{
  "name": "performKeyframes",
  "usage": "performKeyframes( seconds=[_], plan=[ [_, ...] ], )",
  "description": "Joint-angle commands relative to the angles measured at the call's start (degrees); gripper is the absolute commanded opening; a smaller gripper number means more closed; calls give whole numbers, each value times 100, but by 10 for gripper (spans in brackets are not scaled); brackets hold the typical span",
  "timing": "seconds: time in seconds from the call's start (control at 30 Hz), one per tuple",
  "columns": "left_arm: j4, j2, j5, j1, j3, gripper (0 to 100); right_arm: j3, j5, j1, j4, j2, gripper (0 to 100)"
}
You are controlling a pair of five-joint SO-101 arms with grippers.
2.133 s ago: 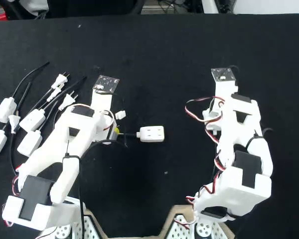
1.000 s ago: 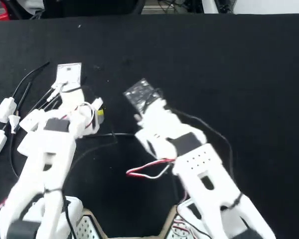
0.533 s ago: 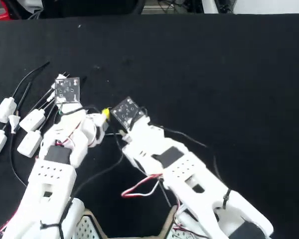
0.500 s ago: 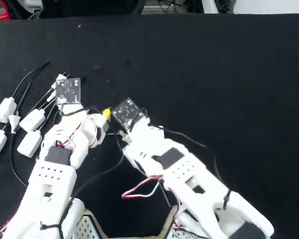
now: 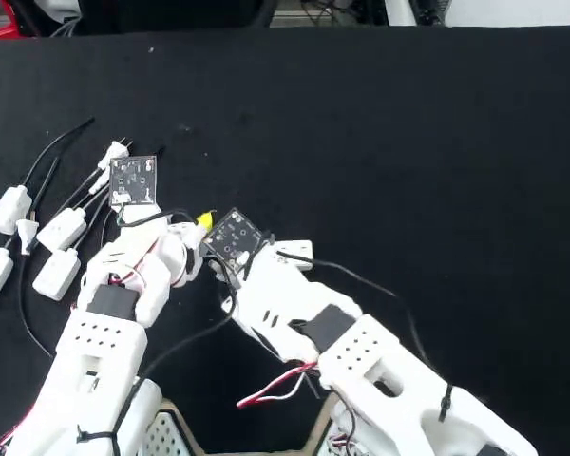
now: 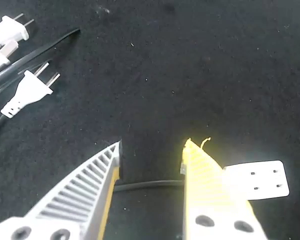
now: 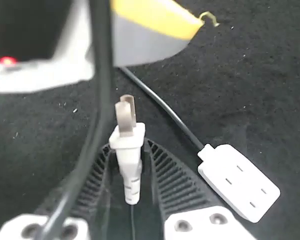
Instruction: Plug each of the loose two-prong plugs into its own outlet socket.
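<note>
Swung across leftward, the right gripper (image 7: 128, 146) is clamped on a seemingly light, rigid plug (image 7: 127, 160) by its body, prongs clear; left gripper (image 6: 152, 145) gapes over a cord (image 6: 145, 185).

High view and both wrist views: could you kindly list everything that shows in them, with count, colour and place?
table: one, black, under everything.
outlet sockets: four, white, on black cables, clustered at the table's edge beyond the left arm.
centre outlet socket: one, white, flat on the table, just ahead of the right arm.
loose plugs: at least two, white, two-prong, lying between that cluster and the left arm.
held plug: one, white, prongs pointing outward from the right fingers.
black cable: one, crossing between the left fingers.
left gripper: one, one white and one yellow finger, open above the table.
right gripper: one, black fingers, shut on the held plug.
</note>
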Motion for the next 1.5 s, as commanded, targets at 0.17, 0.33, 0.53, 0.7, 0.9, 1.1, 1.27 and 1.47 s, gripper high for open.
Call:
performKeyframes(
  seconds=[0.17, 0.33, 0.53, 0.7, 0.9, 1.1, 1.27, 1.47],
  plan=[
    [-105, -79, 9, 84, 119, 202, -48, -44, -79, -149, -549, 10],
    [-316, -88, 9, 66, 224, 202, 40, -35, -79, -149, -725, 10],
    [-466, -123, 35, 75, 22, 202, 110, -35, -105, -378, -382, 10],
    [-466, -123, 9, 426, 224, 202, 110, -35, -79, -905, -13, 10],
    [-501, -88, -580, 514, 374, 202, 136, -35, -35, -835, -277, 10],
    [-510, -70, -589, 321, 400, 202, 154, -44, 308, -141, -1297, 10],
    [-510, -79, -571, 312, 400, 202, 681, -53, 290, -281, -2193, 10],
    [-510, -114, -580, 303, 409, 202, 884, -316, 308, -202, -2765, 10]
  ],
)
